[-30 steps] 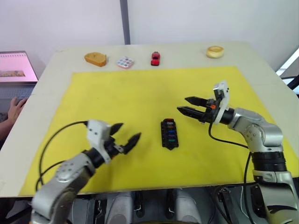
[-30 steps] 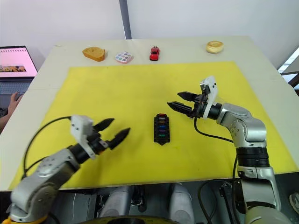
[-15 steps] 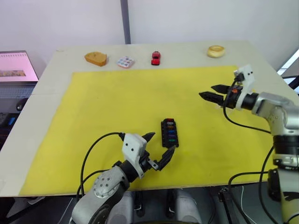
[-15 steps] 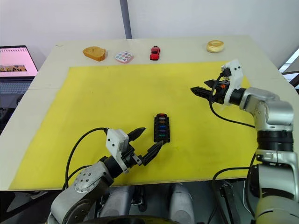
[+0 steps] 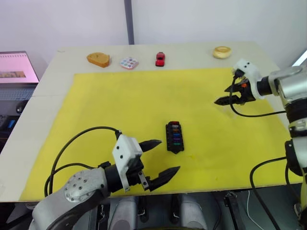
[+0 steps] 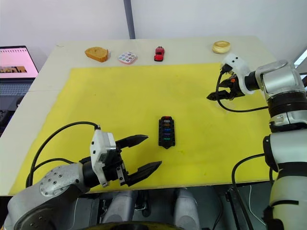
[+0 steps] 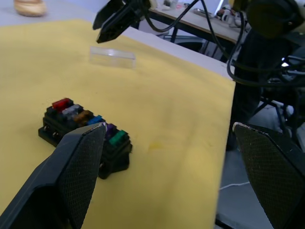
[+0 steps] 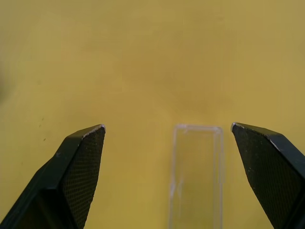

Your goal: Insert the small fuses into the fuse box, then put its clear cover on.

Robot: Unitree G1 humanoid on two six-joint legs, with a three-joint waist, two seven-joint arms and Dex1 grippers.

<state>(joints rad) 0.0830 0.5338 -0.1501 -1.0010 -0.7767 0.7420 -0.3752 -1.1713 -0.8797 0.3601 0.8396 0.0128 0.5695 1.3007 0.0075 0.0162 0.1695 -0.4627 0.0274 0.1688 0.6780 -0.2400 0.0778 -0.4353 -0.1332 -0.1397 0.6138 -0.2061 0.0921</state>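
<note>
With our right gripper (image 8: 167,131) open above the clear cover (image 8: 197,171) at the frame's right and the fuse box (image 5: 174,136) mid-frame, we risk the slick lid slipping sideways; our left gripper (image 5: 161,158) gapes empty.

A: What sits along the table's (image 5: 45,84) far edge?
B: A brown bread-shaped piece (image 5: 98,60), a pastel-dotted palette (image 5: 128,63), a red toy car (image 5: 159,59) and a round tan ring (image 5: 221,52), all off the yellow mat (image 5: 124,105).
A: And far left?
B: A laptop (image 5: 17,72), screen lit pink.
</note>
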